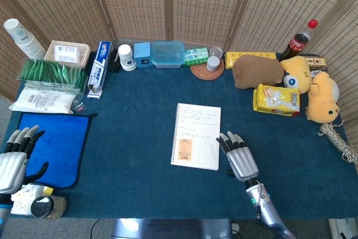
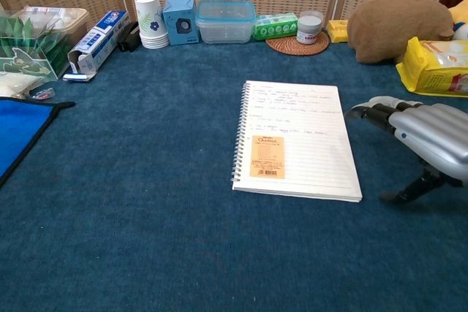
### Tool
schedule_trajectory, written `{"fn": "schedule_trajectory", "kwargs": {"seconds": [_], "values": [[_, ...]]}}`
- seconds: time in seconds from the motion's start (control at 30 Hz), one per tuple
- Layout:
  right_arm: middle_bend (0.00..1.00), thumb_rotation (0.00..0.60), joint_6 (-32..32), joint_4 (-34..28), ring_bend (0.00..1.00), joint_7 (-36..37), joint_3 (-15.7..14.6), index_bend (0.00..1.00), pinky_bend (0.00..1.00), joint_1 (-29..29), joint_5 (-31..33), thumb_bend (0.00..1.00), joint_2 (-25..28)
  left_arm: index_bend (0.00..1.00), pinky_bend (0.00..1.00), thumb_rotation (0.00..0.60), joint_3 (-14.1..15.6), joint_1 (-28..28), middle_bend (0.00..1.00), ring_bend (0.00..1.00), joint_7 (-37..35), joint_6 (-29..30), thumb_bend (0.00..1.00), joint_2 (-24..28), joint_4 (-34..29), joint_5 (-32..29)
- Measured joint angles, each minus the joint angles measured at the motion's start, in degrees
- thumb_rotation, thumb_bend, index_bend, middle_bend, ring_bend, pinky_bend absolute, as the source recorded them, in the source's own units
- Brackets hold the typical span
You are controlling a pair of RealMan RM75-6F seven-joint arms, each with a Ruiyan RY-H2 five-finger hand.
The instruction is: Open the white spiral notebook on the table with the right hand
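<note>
The white spiral notebook (image 1: 196, 136) (image 2: 296, 139) lies flat on the blue table cloth, spiral along its left edge, with handwriting and an orange sticker on the lined page facing up. My right hand (image 1: 239, 157) (image 2: 420, 137) hovers just right of the notebook's right edge, palm down, fingers spread and pointing away from me, holding nothing. At the table's near left corner my left hand (image 1: 15, 158) hovers open over a blue mat, far from the notebook.
A blue mat (image 1: 56, 146) lies at the left. Along the back stand a toothpaste box (image 1: 98, 66), paper cups (image 2: 151, 21), a clear container (image 1: 167, 54) and a coaster (image 1: 207, 70). Plush toys (image 1: 257, 71), a yellow packet (image 1: 277, 99) and a cola bottle (image 1: 298, 40) crowd the right.
</note>
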Motion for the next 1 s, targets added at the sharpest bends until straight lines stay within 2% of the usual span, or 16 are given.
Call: {"fn": "schedule_trajectory", "kwargs": {"seconds": [0.37,1.0], "values": [[0.14,0.600,0.22,2.40,0.05,0.29,-0.85,0.10,0.15,0.54,-0.30,0.16,-1.45,0.20,0.00,0.600,0.36,0.43,0.07,0.03,-0.97,0.66,0.31,-0.05,0.63,-0.10],[0.14,0.600,-0.82,4.28,0.05,1.38,-0.39,0.09,0.15,3.09,-0.70,0.16,-3.85,0.19,0.00,0.600,0.65,1.27,0.07,0.02,-1.62,1.76,0.31,0.23,1.02,-0.52]]}}
